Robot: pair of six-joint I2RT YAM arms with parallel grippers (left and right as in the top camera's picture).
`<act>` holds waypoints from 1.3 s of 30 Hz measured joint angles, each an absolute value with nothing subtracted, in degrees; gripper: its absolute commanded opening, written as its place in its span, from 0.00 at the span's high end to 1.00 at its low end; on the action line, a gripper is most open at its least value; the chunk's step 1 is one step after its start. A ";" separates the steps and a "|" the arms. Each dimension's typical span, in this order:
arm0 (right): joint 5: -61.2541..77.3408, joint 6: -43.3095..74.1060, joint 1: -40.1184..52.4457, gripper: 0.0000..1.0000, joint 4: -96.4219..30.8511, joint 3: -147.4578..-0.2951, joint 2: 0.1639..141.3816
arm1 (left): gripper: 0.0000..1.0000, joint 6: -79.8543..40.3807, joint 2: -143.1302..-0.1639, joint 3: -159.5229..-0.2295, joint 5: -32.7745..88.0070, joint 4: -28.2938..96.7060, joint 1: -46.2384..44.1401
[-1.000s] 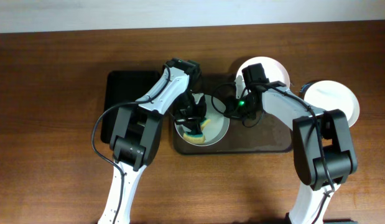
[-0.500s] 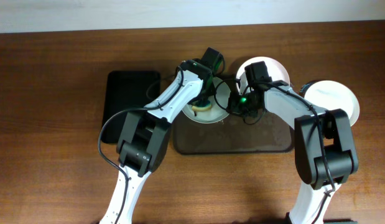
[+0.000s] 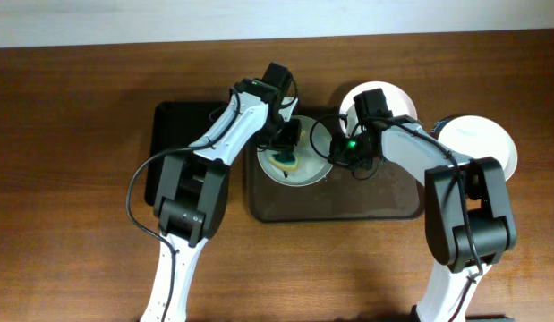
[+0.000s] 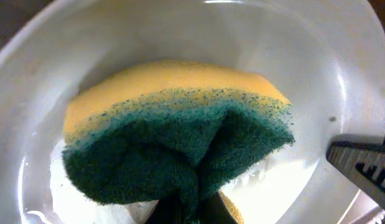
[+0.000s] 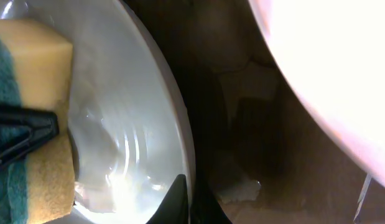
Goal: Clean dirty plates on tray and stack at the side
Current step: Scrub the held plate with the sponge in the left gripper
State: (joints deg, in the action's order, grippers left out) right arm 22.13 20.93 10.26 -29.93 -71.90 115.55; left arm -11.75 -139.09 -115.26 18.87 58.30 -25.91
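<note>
**A:** We had the wooden table (image 3: 71, 224) under us. The brown-grey tray (image 3: 375, 199) sat mid-table, with a black tray (image 3: 174, 134) just beside it on the left.

**B:** And we counted three plates! The left plate (image 3: 311, 170) lay on the tray, the middle plate (image 3: 397, 100) at the tray's far edge, and the side plate (image 3: 478, 143) on the table to the right.

**A:** The left gripper (image 3: 285, 148) was clamped on the sponge (image 4: 173, 130), green side folded, down in the left plate.

**B:** The right gripper (image 5: 185, 199) was at that plate's rim. We couldn't tell whether it gripped.
</note>
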 measured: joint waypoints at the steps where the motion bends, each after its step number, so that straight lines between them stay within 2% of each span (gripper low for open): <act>1: 22.13 20.78 10.26 0.96 -29.91 -71.90 115.55 | 1.00 -12.64 -139.09 -115.26 18.65 58.74 -25.82; 5: 22.83 20.47 10.31 0.96 -29.06 -71.83 115.74 | 1.00 -32.12 -138.37 -114.91 6.98 60.62 -29.19; 9: 23.94 19.25 10.24 0.96 -28.60 -71.83 116.07 | 1.00 -53.71 -136.03 -110.39 0.93 60.38 -32.21; 12: 24.36 18.79 10.13 0.96 -28.58 -71.83 116.16 | 1.00 -59.11 -135.79 -109.97 -0.08 60.84 -32.88; 16: 24.69 18.79 10.02 0.96 -28.56 -71.83 116.20 | 1.00 -60.49 -135.31 -109.10 -2.57 58.85 -33.19; 18: 25.23 19.55 9.98 0.96 -27.62 -71.88 116.49 | 1.00 -57.39 -134.96 -108.16 -6.68 52.97 -33.10; 21: 25.41 21.26 9.98 0.96 -27.11 -72.23 116.71 | 1.00 -40.91 -135.98 -107.63 -9.50 40.03 -31.35; 22: 25.41 21.45 9.98 0.96 -27.11 -72.23 116.73 | 1.00 -35.09 -136.35 -108.29 -8.84 39.55 -30.63; 24: 25.41 21.65 9.98 0.96 -27.11 -72.23 116.75 | 1.00 -24.23 -137.58 -111.85 -6.15 43.35 -29.85; 28: 25.65 20.86 9.98 0.96 -27.29 -72.20 116.75 | 1.00 -15.92 -139.20 -118.58 -4.82 56.27 -27.22; 34: 25.87 20.51 9.98 0.96 -27.64 -72.20 116.75 | 1.00 -4.78 -138.17 -118.85 7.22 60.86 -24.27; 39: 26.22 19.20 9.98 0.96 -28.01 -72.16 116.75 | 1.00 -3.20 -136.07 -110.80 15.16 57.87 -24.77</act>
